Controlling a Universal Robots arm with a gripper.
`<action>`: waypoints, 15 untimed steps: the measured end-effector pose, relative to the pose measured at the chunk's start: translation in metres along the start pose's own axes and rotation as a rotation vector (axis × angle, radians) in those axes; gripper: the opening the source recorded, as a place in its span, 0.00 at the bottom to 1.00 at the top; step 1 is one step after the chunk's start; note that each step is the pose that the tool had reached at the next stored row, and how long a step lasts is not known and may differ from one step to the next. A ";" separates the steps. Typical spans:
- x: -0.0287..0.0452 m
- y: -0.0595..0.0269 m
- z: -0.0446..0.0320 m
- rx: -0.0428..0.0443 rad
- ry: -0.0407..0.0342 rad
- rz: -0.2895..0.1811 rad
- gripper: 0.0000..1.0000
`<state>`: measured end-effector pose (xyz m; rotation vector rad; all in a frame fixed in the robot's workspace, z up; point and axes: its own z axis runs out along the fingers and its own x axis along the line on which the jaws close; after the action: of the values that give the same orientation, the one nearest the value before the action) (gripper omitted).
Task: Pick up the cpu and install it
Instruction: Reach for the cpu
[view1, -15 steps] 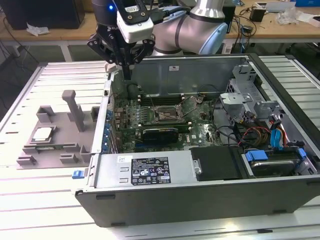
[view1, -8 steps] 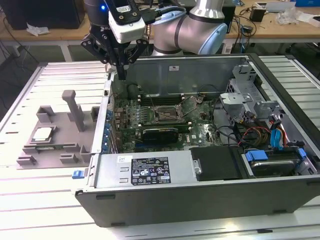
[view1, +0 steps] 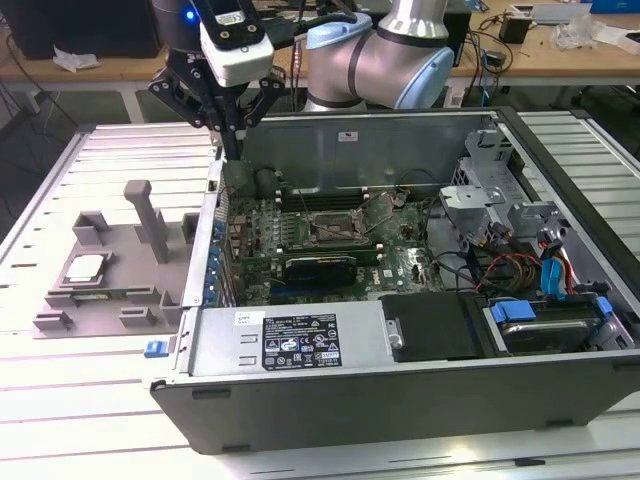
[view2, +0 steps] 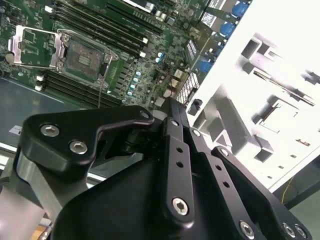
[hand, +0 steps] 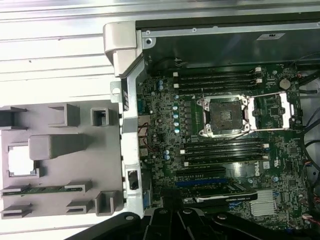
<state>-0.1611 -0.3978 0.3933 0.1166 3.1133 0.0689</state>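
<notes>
The cpu (view1: 85, 268) lies flat in a square recess of the grey fixture (view1: 140, 290) at the exterior view's left; in the first wrist view the cpu (hand: 20, 161) shows as a bright square. My gripper (view1: 232, 148) hangs above the case's back left corner, between fixture and motherboard, its fingers drawn together with nothing in them. The gripper's black linkage (view2: 172, 107) also fills the near edge of the first wrist view (hand: 172, 215). On the motherboard the socket (view1: 335, 230) (hand: 223, 115) (view2: 85, 54) stands bare, its metal load plate (hand: 277, 111) flipped open beside it.
The open computer case (view1: 400, 150) has tall metal walls around the motherboard. Memory sticks (hand: 220, 150) flank the socket. Drive cage and cables (view1: 520, 250) crowd the exterior view's right. A tall post (view1: 150, 215) rises from the fixture, and a memory stick (hand: 45, 189) lies in its slot.
</notes>
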 end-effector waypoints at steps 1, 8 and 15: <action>0.0012 0.0000 0.0000 0.0000 0.0000 0.000 0.11; 0.0098 -0.0004 -0.0003 0.0000 -0.0001 0.000 0.11; 0.0211 -0.0009 -0.0004 -0.0001 -0.0004 0.000 0.11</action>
<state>-0.1822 -0.3971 0.3931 0.1165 3.1129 0.0689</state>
